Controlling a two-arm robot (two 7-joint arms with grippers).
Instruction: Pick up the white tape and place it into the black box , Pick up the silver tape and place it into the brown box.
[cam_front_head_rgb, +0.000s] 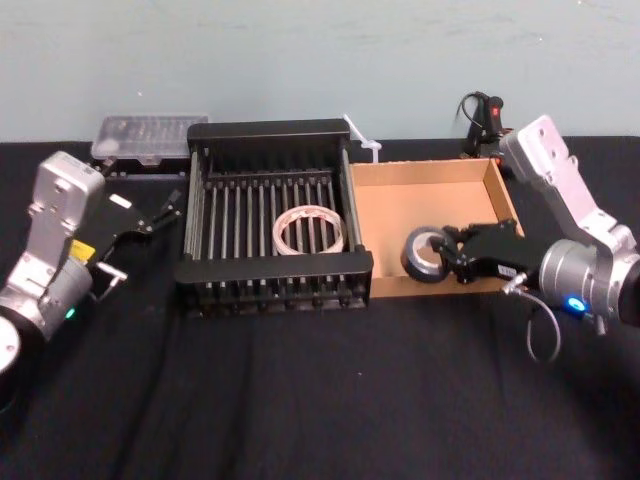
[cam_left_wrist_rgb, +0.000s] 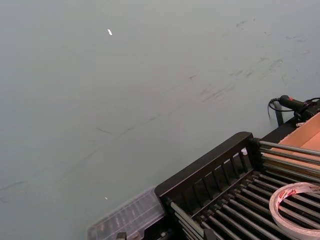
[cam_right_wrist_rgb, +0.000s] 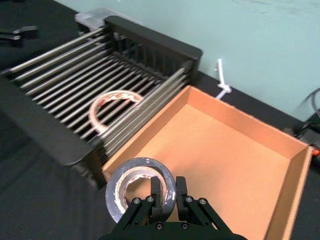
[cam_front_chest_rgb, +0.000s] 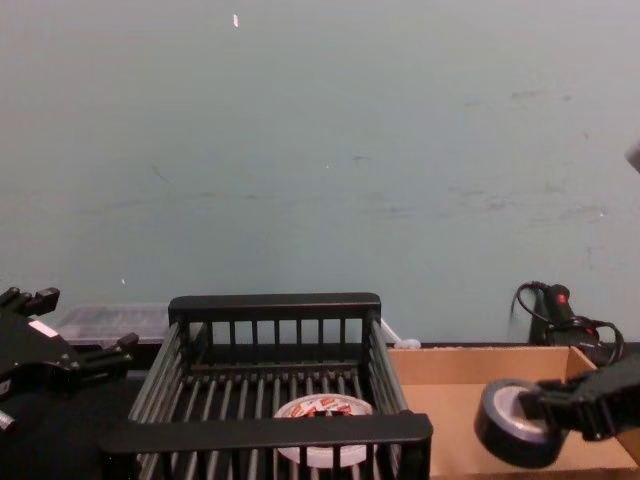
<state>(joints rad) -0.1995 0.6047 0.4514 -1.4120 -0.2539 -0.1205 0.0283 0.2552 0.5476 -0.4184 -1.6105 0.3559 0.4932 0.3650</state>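
Note:
The silver tape (cam_front_head_rgb: 424, 256) hangs over the near left corner of the brown box (cam_front_head_rgb: 430, 195), tilted on edge. My right gripper (cam_front_head_rgb: 446, 256) is shut on its wall, one finger inside the hole and one outside, as the right wrist view shows at the fingertips (cam_right_wrist_rgb: 158, 194). From the chest the silver tape (cam_front_chest_rgb: 513, 422) appears just above the brown box (cam_front_chest_rgb: 450, 375). The white tape (cam_front_head_rgb: 310, 230) lies flat on the bars of the black box (cam_front_head_rgb: 270, 130). My left gripper (cam_front_head_rgb: 158, 212) is to the left of the black box, open and holding nothing.
A clear plastic case (cam_front_head_rgb: 150, 135) lies behind the black box at the back left. A black cabled device with red marks (cam_front_head_rgb: 485, 115) stands behind the brown box. A white cord (cam_front_head_rgb: 362, 143) lies between the two boxes at the back. Black cloth (cam_front_head_rgb: 320, 400) covers the table.

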